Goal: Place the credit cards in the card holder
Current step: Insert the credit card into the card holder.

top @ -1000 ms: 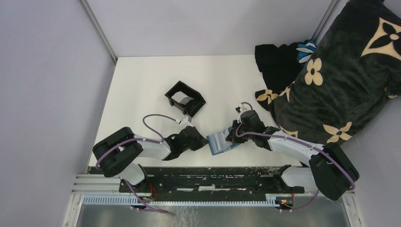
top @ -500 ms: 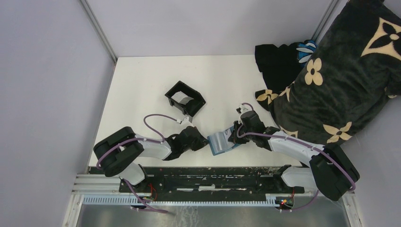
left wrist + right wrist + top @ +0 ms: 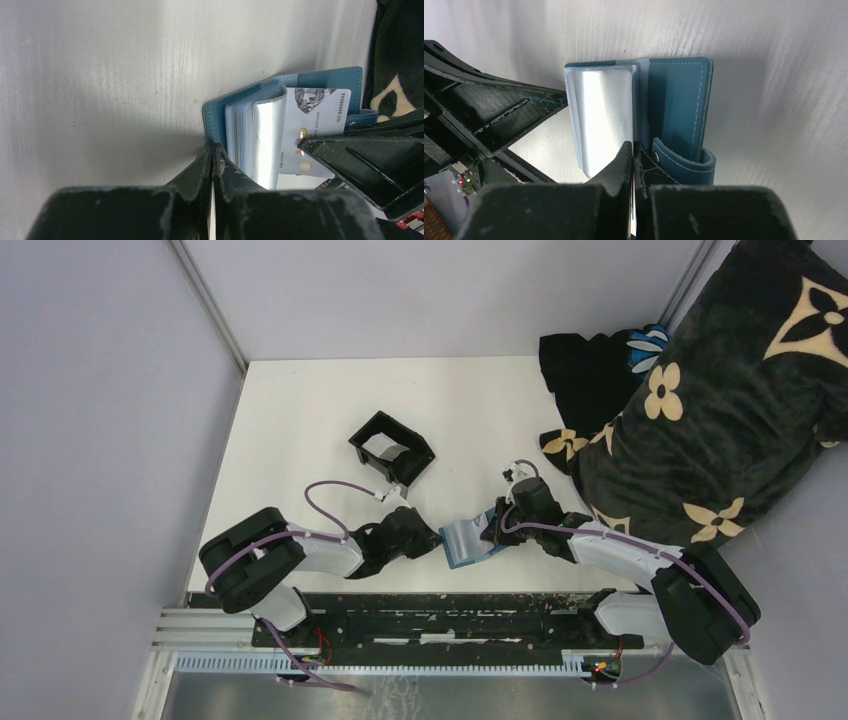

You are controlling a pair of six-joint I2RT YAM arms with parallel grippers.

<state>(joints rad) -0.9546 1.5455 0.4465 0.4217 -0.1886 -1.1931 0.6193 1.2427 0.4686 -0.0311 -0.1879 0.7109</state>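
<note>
The card holder lies open right between the two sets of fingers, close to the worktop's near edge. A dark flowered blanket crowds the space to the right of the right fingers. A black box stands well beyond the left fingers. The worktop is white.

Both sets of fingers are pressed together. The left tips touch the holder's cover edge. The right tips rest beside its clear sleeves and strap. One credit card lies inside, under the right fingers.
</note>
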